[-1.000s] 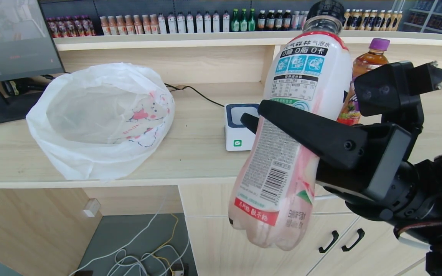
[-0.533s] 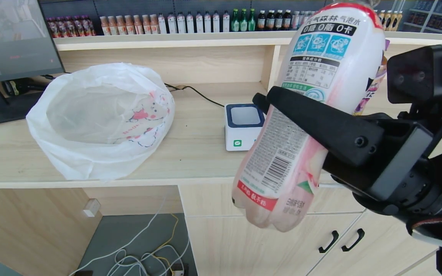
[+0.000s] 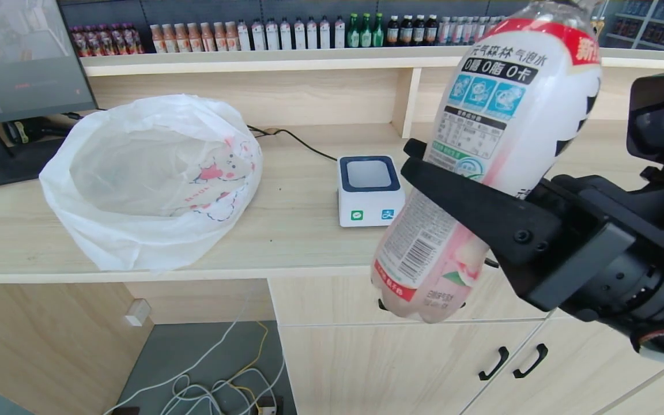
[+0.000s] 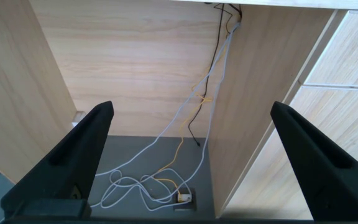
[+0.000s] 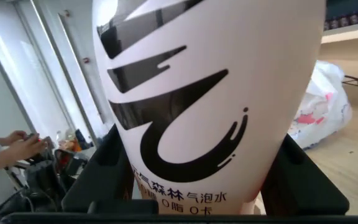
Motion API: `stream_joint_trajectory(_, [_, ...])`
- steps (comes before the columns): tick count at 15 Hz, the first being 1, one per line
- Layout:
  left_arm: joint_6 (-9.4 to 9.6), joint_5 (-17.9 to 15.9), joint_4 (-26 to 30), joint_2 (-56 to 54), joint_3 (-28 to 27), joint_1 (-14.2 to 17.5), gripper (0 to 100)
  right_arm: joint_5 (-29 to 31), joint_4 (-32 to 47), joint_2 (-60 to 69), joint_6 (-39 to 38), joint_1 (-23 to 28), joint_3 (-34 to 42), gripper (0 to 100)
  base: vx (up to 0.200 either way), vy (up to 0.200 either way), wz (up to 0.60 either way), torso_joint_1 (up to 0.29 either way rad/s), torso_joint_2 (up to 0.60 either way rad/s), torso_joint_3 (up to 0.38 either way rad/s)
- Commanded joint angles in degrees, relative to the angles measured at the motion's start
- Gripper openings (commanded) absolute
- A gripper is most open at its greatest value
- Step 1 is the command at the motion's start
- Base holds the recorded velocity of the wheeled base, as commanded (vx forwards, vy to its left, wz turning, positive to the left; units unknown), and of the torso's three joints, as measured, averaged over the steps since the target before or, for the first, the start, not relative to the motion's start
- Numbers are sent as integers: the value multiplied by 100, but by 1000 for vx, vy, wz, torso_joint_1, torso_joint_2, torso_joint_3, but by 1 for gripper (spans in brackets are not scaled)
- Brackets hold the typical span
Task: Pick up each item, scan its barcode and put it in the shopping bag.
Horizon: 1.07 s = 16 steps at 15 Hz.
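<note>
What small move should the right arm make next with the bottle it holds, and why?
Probably swing the bottle further right, away from the scanner, and turn it so the barcode faces the window. The right gripper is shut on the bottle, held tilted in the air to the scanner's right, with the barcode facing the head camera rather than that upturned window.

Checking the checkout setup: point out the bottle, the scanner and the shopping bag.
bottle [image 3: 499, 104], head view, on its label
scanner [image 3: 369, 174], head view, on its top window
shopping bag [image 3: 136, 242], head view, on its front wall
</note>
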State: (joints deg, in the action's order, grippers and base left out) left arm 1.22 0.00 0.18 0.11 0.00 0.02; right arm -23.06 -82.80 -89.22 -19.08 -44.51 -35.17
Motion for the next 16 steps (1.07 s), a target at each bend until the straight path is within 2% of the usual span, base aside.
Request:
stream_joint_trajectory(1, [1,0,-1,-2,0,6,100,399,510,458,458,197,72,0,0,0,0,0,0,0])
stream_joint_trajectory(5, [1,0,-1,-2,0,-2,100,1551,1169,775,1143,329,28,0,0,0,0,0,0,0])
stream_joint_trajectory(9, [1,0,-1,-2,0,6,100,2456,1187,564,2277,628,-157,0,0,0,0,0,0,0])
stream_joint_trajectory(13, [10,0,-1,-2,0,-2,100,3695,1187,397,3086,628,-798,0,0,0,0,0,0,0])
stream_joint_trajectory(16, [10,0,-1,-2,0,6,100,4504,1196,371,3754,636,-948,0,0,0,0,0,0,0])
